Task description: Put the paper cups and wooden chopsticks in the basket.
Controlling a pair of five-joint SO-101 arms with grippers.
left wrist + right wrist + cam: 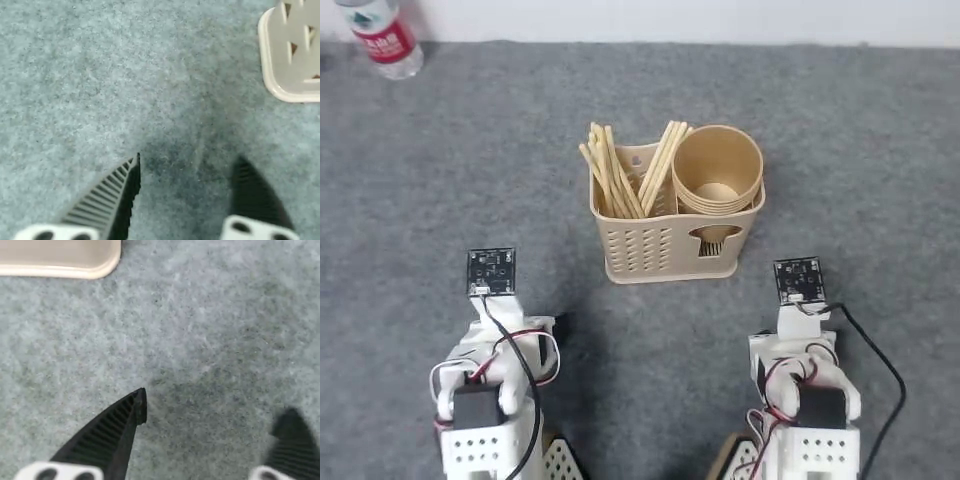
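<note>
I have open grey carpet to pass over on both sides of the basket and in front of it. Its top is crowded: chopsticks fan up from the left half and stacked cups fill the right. A bottle lies at the far left corner, well apart.

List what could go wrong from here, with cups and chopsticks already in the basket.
The chopsticks lean fanned out above the basket rim; a knock might spill some. The paper cups stand taller than the rim and could tip out. The left gripper and right gripper hang open near the basket; a forward move might shove it.
</note>
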